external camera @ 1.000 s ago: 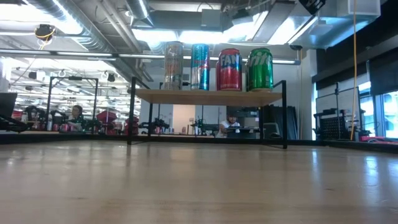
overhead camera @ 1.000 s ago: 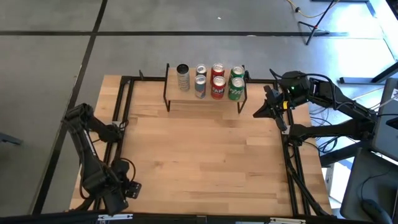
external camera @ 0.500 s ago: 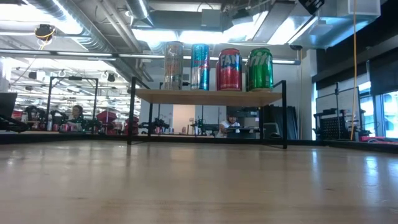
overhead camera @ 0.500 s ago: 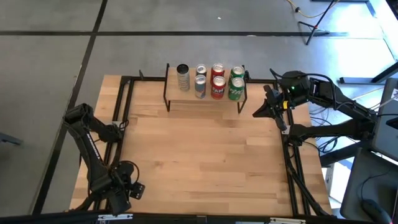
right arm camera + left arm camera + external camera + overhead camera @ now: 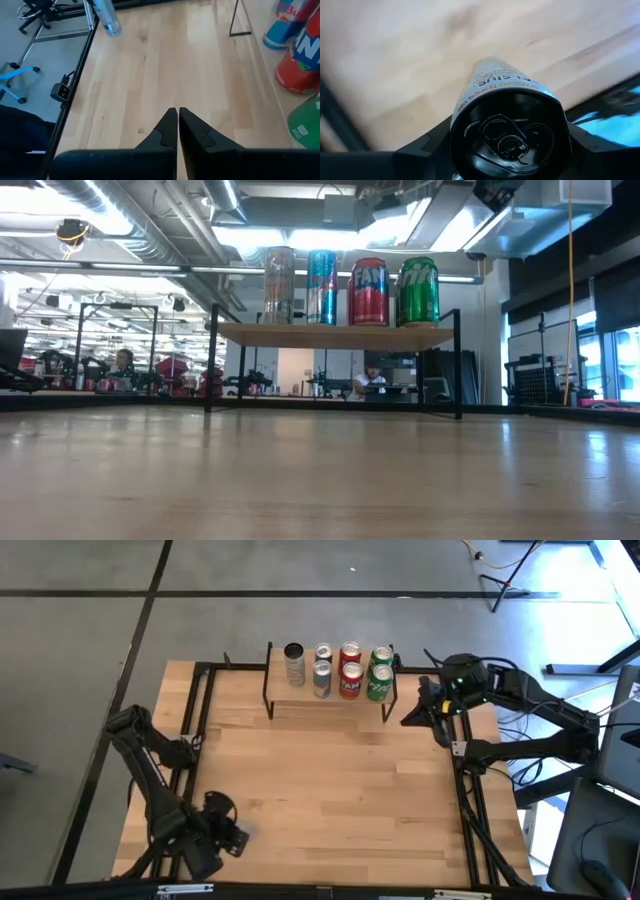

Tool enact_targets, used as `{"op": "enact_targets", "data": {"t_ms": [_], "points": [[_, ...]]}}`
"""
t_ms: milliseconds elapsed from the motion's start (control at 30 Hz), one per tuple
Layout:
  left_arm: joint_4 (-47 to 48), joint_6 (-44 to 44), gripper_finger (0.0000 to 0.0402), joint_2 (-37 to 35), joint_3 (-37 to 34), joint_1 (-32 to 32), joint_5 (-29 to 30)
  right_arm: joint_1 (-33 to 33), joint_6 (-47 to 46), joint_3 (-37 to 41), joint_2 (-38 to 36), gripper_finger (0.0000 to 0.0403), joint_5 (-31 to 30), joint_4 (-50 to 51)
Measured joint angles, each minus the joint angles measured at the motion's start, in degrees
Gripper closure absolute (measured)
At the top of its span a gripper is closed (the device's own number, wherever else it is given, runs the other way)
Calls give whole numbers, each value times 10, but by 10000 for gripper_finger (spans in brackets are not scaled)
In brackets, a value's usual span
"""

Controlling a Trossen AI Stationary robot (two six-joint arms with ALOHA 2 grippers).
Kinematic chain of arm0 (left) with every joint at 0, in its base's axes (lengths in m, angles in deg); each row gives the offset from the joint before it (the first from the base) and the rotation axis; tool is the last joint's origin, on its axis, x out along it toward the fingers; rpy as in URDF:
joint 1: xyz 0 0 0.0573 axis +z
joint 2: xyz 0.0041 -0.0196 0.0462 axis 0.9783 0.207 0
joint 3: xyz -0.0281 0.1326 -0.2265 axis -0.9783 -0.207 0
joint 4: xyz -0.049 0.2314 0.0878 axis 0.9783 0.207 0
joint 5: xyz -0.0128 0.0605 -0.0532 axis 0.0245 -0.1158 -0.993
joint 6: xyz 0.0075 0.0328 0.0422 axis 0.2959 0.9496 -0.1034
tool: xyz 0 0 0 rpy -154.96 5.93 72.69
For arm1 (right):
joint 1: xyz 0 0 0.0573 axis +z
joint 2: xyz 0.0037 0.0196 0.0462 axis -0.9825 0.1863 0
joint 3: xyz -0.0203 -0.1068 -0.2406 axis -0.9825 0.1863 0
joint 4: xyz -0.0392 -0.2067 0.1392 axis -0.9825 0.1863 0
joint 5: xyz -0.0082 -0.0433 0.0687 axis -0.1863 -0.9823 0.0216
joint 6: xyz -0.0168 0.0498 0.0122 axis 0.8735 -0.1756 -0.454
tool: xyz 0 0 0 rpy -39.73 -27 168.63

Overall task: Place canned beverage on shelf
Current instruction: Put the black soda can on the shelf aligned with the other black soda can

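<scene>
across wooden tabletop [image 5: 320, 480], shelf [image 5: 335, 333] fronts workshop.

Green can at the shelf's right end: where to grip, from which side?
Take the green can round its upper wall, probably from above with fingers front and back: it stands upright on the shelf, and the red can sits close beside it. Right gripper is nearest.

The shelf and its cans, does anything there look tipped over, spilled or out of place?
Nothing stands out. Seven cans stand upright in two rows on the shelf, with no spill in sight. The left gripper holds another can near the table's front left.
</scene>
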Motion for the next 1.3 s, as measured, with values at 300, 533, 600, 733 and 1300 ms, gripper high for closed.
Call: {"op": "enact_targets", "data": {"t_ms": [300,533,600,733,1300], "points": [[39,304,181,-1,178,142,113,0,-1,0,39,393,2,-106],[31,530,181,-2,269,245,121,1,-46,0,66,393,40,-255],[22,583,181,-2,282,272,123,1,-60,0,77,393,57,-285],[-7,684,181,-2,301,320,129,20,-76,0,104,393,66,-325],[-110,853,181,-2,310,436,39,80,-59,-1,183,393,27,-356]]}}
